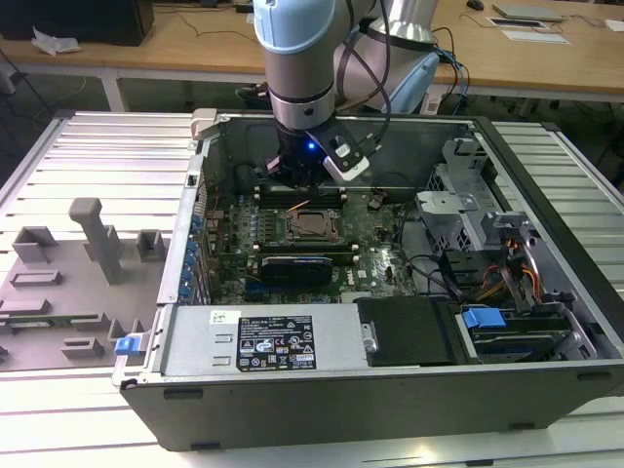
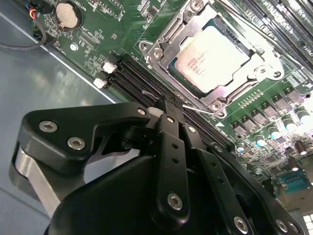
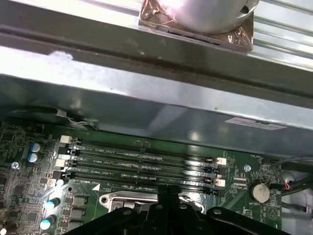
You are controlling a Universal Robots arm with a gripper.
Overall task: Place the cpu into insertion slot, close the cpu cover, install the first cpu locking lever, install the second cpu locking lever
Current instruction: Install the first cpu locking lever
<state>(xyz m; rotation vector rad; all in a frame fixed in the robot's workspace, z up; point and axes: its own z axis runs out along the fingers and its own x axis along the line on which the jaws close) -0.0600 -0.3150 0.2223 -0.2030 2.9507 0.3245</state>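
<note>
A grey ribbed desk (image 1: 88, 156) carries an open computer case (image 1: 390, 409) lying on its side, with wooden tables behind it. The arm reaches down into the case, and the tool (image 2: 166, 105) hangs low over the green motherboard (image 1: 375, 244). Its black fingers (image 2: 171, 147) are pressed together, and nothing can be seen between them. Directly under the tool's tips run the long black memory slots (image 3: 142, 159), which lie between the case wall and the socket.

Just ahead of the tips, past the memory slots, sits the insertion slot (image 1: 310, 224). The cpu (image 2: 212, 56) already lies flat in it, pale metal top upward. The cpu cover (image 2: 254, 76) is folded down around the chip and frames it with its square window. A thin metal rod (image 2: 198, 108) runs along the socket's near edge just beside the tool's tips; whether they touch cannot be told. Off to one side of the tool, well apart from it, a round coin battery (image 2: 67, 14) sits on the board.
</note>
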